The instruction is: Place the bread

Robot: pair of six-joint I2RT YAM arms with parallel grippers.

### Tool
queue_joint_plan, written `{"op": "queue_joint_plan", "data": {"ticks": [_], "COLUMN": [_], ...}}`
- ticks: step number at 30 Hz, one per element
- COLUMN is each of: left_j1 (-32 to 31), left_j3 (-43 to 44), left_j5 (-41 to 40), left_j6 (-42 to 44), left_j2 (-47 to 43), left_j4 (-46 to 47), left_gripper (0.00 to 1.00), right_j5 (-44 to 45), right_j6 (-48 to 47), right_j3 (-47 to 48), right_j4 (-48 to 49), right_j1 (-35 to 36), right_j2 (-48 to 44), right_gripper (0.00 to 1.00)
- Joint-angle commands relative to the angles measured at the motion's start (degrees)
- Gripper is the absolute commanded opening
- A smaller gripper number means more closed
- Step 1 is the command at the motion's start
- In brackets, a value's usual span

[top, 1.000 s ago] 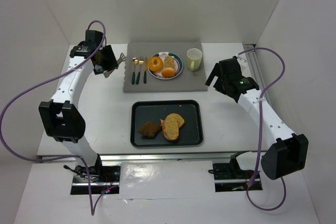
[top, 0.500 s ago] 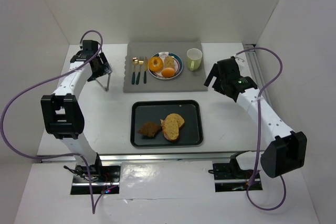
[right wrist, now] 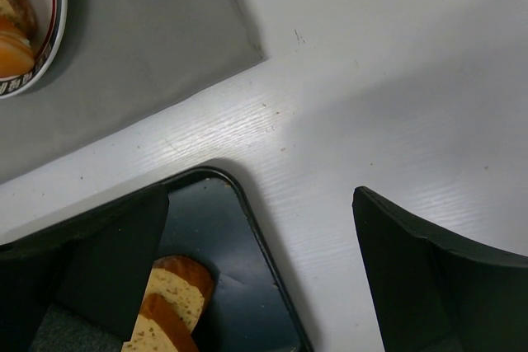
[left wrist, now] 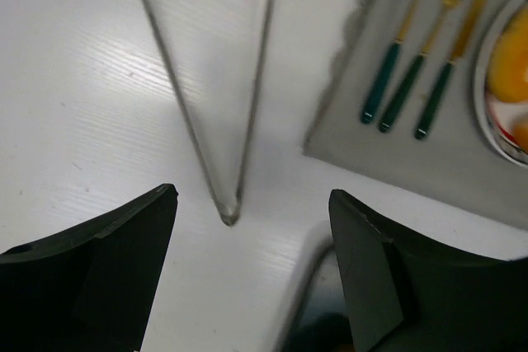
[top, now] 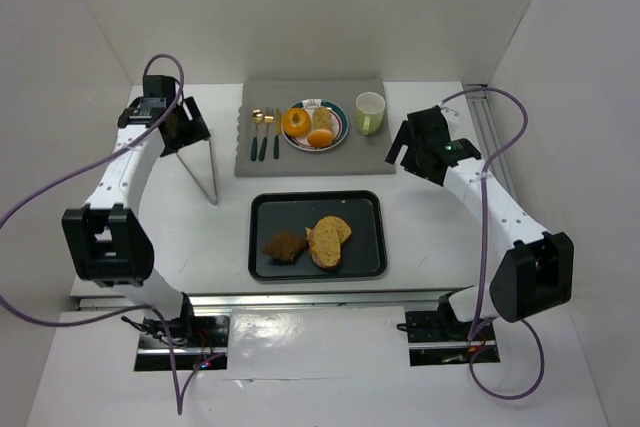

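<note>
Two overlapping slices of bread (top: 330,239) lie on the black tray (top: 366,259) beside a darker brown piece (top: 286,246). The bread also shows in the right wrist view (right wrist: 169,302). Another bread piece sits on the plate (top: 341,133) with orange fruit. My right gripper (top: 405,147) is open and empty; in its own view (right wrist: 260,204) it hangs over the tray's far right corner (right wrist: 247,237). My left gripper (top: 190,135) is open and empty over bare table left of the mat (left wrist: 252,195).
A grey mat (top: 270,172) at the back carries the plate, a pale green cup (top: 370,112) and three utensils (top: 265,132). A pale grey wedge (left wrist: 214,105) narrows to a point on the table ahead of my left gripper; I cannot tell what it is.
My left gripper has swung away from the mat's left edge, leftward and nearer. The grey wedge below it has grown longer. My right gripper has shifted slightly left.
</note>
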Motion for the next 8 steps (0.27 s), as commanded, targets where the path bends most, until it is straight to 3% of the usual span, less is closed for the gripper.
{"op": "queue_joint_plan", "data": {"ticks": [1, 6, 8], "left_j1": [-3.65, -9.53, -11.91], "left_j3": [-1.07, -10.19, -15.46], "left_j5": [4.53, 8.23, 2.91], "left_j6": [0.79, 1.32, -0.26], "left_j2": [-8.53, -18.62, -21.71], "left_j4": [-1.45, 0.05, 3.10], "left_gripper": [0.87, 0.87, 0.87], "right_j5": [2.50, 2.50, 2.50], "right_j6": [-1.03, -1.03, -0.08], "right_j3": [3.18, 3.79, 3.18], "right_j4": [1.10, 0.49, 1.02], "right_j1": [0.43, 0.95, 0.96], "right_j2": [1.34, 2.49, 3.02], "right_gripper": [1.00, 1.00, 1.00]}}
